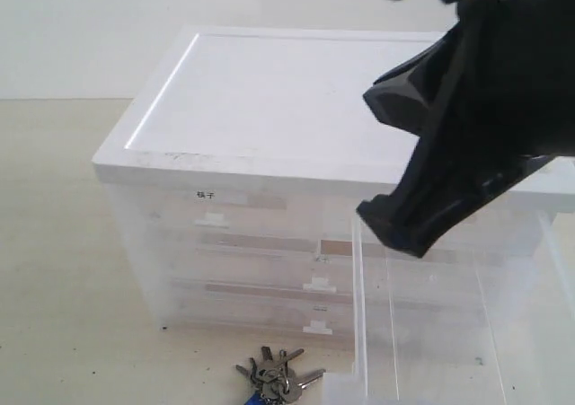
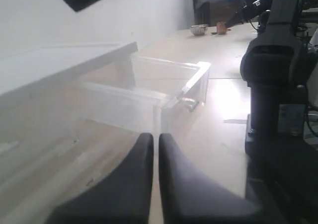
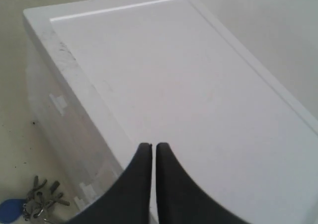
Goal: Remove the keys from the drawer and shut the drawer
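Observation:
The keys point(image 1: 274, 376), a bunch of silver keys with a blue fob, lie on the table in front of the cabinet, just left of the pulled-out drawer point(image 1: 359, 315). The right wrist view shows the keys point(image 3: 42, 200) down beside the cabinet. The drawer point(image 2: 195, 81) is translucent and stands open. My right gripper point(image 1: 395, 230) hangs above the cabinet's front edge over the drawer; its jaws point(image 3: 153, 147) are shut with nothing between them. My left gripper point(image 2: 155, 137) is shut and empty, low beside the cabinet.
The white-topped drawer cabinet point(image 1: 269, 100) holds several closed translucent drawers with tape labels. The left wrist view shows a dark robot base point(image 2: 278, 95) on the table past the drawer, and small objects point(image 2: 199, 29) at the far end.

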`<state>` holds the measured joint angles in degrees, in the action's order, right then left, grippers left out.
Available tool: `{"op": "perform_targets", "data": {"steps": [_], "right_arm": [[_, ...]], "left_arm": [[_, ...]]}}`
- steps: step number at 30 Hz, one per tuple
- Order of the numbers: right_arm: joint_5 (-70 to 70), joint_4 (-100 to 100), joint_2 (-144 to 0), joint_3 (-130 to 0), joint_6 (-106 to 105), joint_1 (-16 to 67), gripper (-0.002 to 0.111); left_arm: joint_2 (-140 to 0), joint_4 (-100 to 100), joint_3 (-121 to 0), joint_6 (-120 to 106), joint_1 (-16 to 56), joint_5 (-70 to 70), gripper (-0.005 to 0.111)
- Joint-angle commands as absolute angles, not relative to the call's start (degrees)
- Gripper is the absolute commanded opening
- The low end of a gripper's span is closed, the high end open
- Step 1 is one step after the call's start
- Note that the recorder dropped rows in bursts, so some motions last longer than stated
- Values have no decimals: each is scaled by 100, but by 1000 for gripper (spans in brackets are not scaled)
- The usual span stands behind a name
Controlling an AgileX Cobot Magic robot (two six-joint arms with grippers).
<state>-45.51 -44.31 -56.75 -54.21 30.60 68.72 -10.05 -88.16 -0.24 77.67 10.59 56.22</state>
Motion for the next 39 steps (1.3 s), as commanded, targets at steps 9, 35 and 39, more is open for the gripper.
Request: {"op": "perform_targets", "data": {"steps": [9,35,39], "right_arm": [[-4811,-4382,-5386,-5461,3115,6853,0],[-4564,-6228,-4198,-5461,4077,7709,0],[-4655,-4640,-3149,-5195,2772,8122,0]], "left_arm": [[-2356,-8452,0,8930,1060,3392,5],[-5770,-6539,-134,4057,1142,6996,5],[-5578,-4828,-134,3306,1142,6798,5]]}}
